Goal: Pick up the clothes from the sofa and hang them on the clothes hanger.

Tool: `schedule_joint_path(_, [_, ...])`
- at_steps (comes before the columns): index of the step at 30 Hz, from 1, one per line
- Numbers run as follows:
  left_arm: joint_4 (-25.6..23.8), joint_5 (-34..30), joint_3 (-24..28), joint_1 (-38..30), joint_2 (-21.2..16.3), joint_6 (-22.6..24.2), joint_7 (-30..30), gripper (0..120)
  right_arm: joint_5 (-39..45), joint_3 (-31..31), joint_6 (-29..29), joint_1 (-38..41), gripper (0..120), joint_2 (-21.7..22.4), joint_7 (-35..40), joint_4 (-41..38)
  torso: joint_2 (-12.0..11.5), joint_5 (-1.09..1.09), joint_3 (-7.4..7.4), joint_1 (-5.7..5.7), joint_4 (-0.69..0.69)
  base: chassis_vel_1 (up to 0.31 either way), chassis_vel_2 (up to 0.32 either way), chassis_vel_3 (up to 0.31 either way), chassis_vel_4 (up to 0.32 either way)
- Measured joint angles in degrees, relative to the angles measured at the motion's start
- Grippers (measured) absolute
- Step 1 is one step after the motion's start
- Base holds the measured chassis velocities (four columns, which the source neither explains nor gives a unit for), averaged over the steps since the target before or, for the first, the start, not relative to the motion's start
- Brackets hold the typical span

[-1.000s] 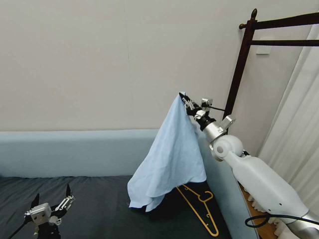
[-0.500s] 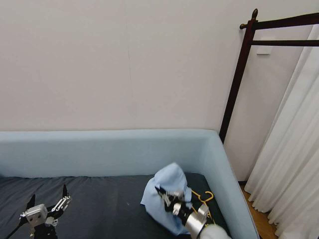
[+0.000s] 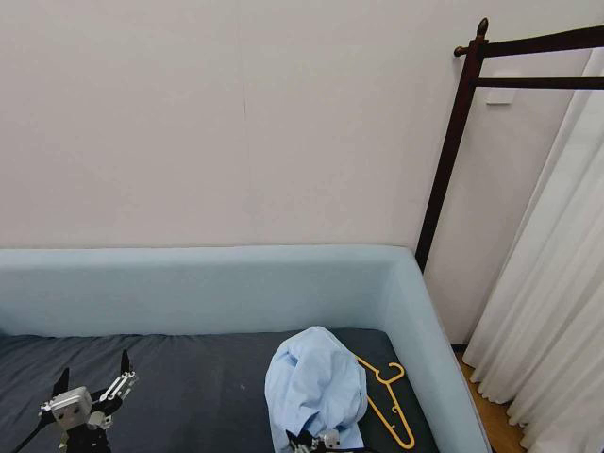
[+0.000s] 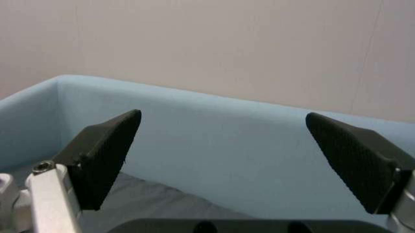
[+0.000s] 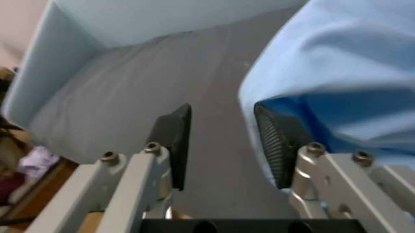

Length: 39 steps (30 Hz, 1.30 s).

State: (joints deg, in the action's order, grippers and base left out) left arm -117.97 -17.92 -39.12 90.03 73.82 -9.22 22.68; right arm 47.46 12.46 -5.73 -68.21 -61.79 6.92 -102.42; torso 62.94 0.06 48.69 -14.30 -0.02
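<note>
The light blue shirt [image 3: 316,382] lies in a rumpled heap on the dark sofa seat [image 3: 208,377]. Its long axis runs 12 to 6 o'clock, with the yellow hanger [image 3: 389,408] at its 4 o'clock. The right gripper [image 3: 316,441] sits at the heap's 6 o'clock with fingers [image 5: 279,145] apart; the cloth is beside one finger and bare seat lies between them. The left gripper [image 3: 94,373], at 9 o'clock, is spread wide.

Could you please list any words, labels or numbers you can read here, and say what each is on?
None: no readable text stands on the shirt, hanger, sofa, rack, wall, left gripper or right gripper.
</note>
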Motion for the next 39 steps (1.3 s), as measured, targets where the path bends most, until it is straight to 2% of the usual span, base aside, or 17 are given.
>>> schedule_joint_path(2, [0.19,0.04,0.01,-0.14,-0.02,0.00,-0.01,100,5.69,-1.18,-3.73,-0.23,51,1.02,4.62,-5.77,0.00,-0.01,0.00,0.00,0.00,0.000,0.000,0.000,0.000])
schedule_joint_path(3, [0.19,0.04,0.01,-0.14,-0.02,0.00,-0.01,100,5.69,-1.18,-3.73,-0.23,51,1.02,4.62,-5.77,0.00,-0.01,0.00,0.00,0.00,0.000,0.000,0.000,0.000])
schedule_joint_path(5, [0.40,0.05,-0.02,-0.23,-0.07,0.00,0.00,100,11.09,-3.19,-6.14,0.86,60,1.47,10.05,-9.48,0.00,-0.01,0.00,0.00,0.00,0.000,0.000,0.000,0.000])
schedule_joint_path(7, [0.53,0.13,-0.04,-0.26,-0.06,0.00,0.00,100,14.73,-6.01,-6.70,3.43,69,1.20,13.91,-9.63,0.00,-0.01,0.00,0.00,0.00,0.000,0.000,0.000,0.000])
schedule_joint_path(9, [0.57,0.24,0.00,-0.26,-0.01,0.01,0.00,100,16.19,-7.49,-6.69,5.03,72,0.58,15.76,-8.04,0.00,0.00,0.00,0.00,0.01,0.000,0.000,0.000,0.000])
schedule_joint_path(11, [0.58,0.64,0.23,-0.15,0.06,0.01,-0.06,100,18.30,-10.54,-7.93,8.07,83,-1.23,20.90,-3.05,-0.01,0.02,0.01,-0.01,0.02,0.000,0.000,0.000,0.000])
schedule_joint_path(12, [0.58,0.64,0.23,-0.15,0.06,0.01,-0.06,100,18.30,-10.54,-7.93,8.07,83,-1.23,20.90,-3.05,-0.01,0.02,0.01,-0.01,0.02,0.000,0.000,0.000,0.000])
schedule_joint_path(15, [0.58,0.88,0.28,-0.06,0.02,0.00,-0.02,100,21.99,-16.67,-14.85,10.59,93,-4.58,25.27,3.91,-0.01,0.01,0.02,-0.02,0.00,0.000,0.000,0.000,0.000])
schedule_joint_path(16, [0.58,0.88,0.28,-0.06,0.02,0.00,-0.02,100,21.99,-16.67,-14.85,10.59,93,-4.58,25.27,3.91,-0.01,0.01,0.02,-0.02,0.00,0.000,0.000,0.000,0.000])
schedule_joint_path(18, [0.64,0.92,-0.03,-0.13,-0.24,0.01,-0.01,100,22.71,-21.06,-21.12,11.66,100,-7.75,25.63,9.38,-0.01,0.00,0.01,-0.02,-0.01,0.000,0.000,0.000,0.000])
schedule_joint_path(20, [0.63,0.96,-0.28,-0.13,-0.44,0.03,-0.01,100,22.33,-23.81,-23.89,12.80,100,-11.12,24.70,15.19,-0.01,0.01,0.02,-0.02,0.00,0.000,0.000,0.000,0.000])
schedule_joint_path(28, [0.59,0.95,-1.07,0.21,-0.95,0.04,0.08,100,18.27,-25.93,-24.13,13.71,96,-16.41,20.38,22.76,-0.01,0.00,0.01,-0.02,0.01,0.000,0.000,0.000,0.000])
schedule_joint_path(30, [0.15,0.62,-1.29,0.52,-1.14,0.04,0.17,100,14.79,-25.98,-23.22,13.70,86,-17.19,18.13,25.98,-0.01,-0.01,0.01,-0.02,0.01,0.000,0.000,0.000,0.000])
schedule_joint_path(33, [0.02,0.49,-1.48,0.57,-1.29,0.03,0.20,100,13.17,-25.99,-22.50,13.64,79,-17.34,16.93,27.28,-0.01,0.01,0.01,-0.02,0.00,0.000,0.000,0.000,0.000])
schedule_joint_path(35, [0.22,0.41,-1.60,0.49,-1.48,0.03,0.22,100,12.40,-25.99,-21.72,13.36,68,-17.21,15.86,27.54,-0.01,0.00,0.01,-0.02,0.00,0.000,0.000,0.000,0.000])
schedule_joint_path(37, [0.43,0.40,-1.58,0.43,-1.50,0.01,0.26,100,12.40,-25.98,-21.39,13.23,65,-17.08,15.57,27.33,-0.01,0.00,0.01,-0.01,0.00,0.000,0.000,0.000,0.000])
schedule_joint_path(39, [0.59,0.41,-1.30,0.29,-1.48,-0.03,0.27,100,12.32,-25.92,-20.20,13.03,54,-17.01,15.00,26.95,-0.01,0.00,0.00,-0.01,0.00,0.000,0.000,0.000,0.000])
